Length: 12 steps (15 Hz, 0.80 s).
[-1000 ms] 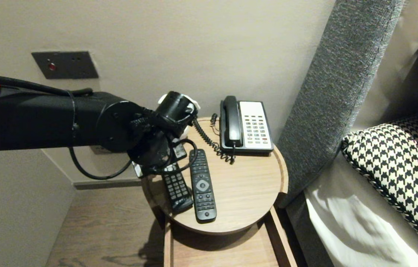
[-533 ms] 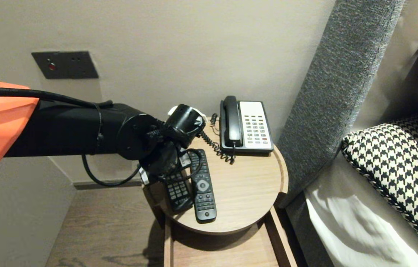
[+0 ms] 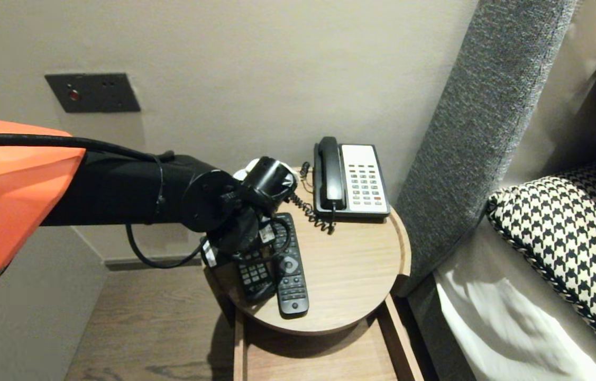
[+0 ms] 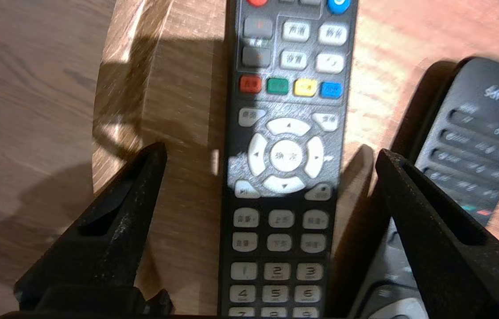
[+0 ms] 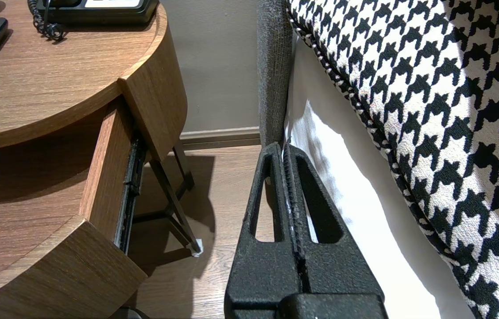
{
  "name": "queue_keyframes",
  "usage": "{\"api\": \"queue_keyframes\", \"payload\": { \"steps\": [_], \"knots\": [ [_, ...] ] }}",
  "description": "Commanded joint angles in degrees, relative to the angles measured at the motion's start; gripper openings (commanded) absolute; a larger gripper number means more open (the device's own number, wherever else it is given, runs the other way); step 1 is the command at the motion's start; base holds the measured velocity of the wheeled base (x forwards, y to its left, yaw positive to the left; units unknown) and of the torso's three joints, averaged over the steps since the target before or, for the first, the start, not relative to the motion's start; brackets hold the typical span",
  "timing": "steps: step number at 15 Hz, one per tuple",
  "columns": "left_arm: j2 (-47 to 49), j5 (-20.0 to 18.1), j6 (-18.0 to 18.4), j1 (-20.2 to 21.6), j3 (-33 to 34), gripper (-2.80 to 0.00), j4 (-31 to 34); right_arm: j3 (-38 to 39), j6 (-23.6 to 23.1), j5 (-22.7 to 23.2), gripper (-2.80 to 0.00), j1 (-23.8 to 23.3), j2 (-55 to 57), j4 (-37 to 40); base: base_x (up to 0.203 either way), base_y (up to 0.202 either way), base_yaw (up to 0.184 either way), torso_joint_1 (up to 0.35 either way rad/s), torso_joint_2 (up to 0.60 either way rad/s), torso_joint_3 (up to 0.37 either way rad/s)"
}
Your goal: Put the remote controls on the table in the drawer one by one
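Observation:
Two black remotes lie side by side on the round wooden bedside table (image 3: 361, 275). My left gripper (image 4: 271, 153) is open and hangs low over the left remote (image 4: 284, 186), the one with white buttons. Its fingers (image 4: 112, 230) straddle that remote without touching it. The longer remote (image 4: 475, 133) lies just outside one finger. In the head view my left wrist (image 3: 239, 222) covers the top of the left remote (image 3: 254, 278), beside the longer remote (image 3: 291, 275). My right gripper (image 5: 284, 148) is shut and empty, parked low beside the bed.
A black and white desk phone (image 3: 350, 180) with a coiled cord stands at the back of the table. A drawer (image 3: 319, 360) is pulled out under the tabletop. A grey headboard (image 3: 467, 137) and a houndstooth pillow (image 3: 567, 238) are on the right.
My left arm has reached further right and come down over the left remote. The remotes and the phone have not moved.

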Motion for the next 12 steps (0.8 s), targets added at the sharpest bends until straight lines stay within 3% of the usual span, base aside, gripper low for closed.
{"api": "queue_keyframes", "payload": {
  "steps": [1, 7, 8, 12],
  "knots": [
    [0.4, 0.2, -0.1, -0.3, -0.2, 0.00, 1.4, 2.3, 0.0, 0.0, -2.80, 0.0, 0.0, 0.0, 0.000, 0.000, 0.000, 0.000, 0.00, 0.000],
    [1.7, 0.4, 0.3, -0.7, -0.7, 0.00, 1.5, 2.3, 0.0, -0.1, -2.80, 0.0, 0.0, 0.0, 0.000, 0.000, 0.000, 0.000, 0.00, 0.000],
    [1.7, 0.4, 0.2, -0.7, -1.0, -2.80, 1.6, 2.3, 0.0, 0.0, -2.80, 0.0, 0.0, 0.0, 0.000, 0.000, 0.000, 0.000, 0.00, 0.000],
    [2.1, 0.4, 0.3, -1.2, -1.7, -2.80, 1.7, 2.3, 0.0, 0.0, -2.80, 0.0, 0.0, 0.0, 0.000, 0.000, 0.000, 0.000, 0.00, 0.000]
  ]
}}
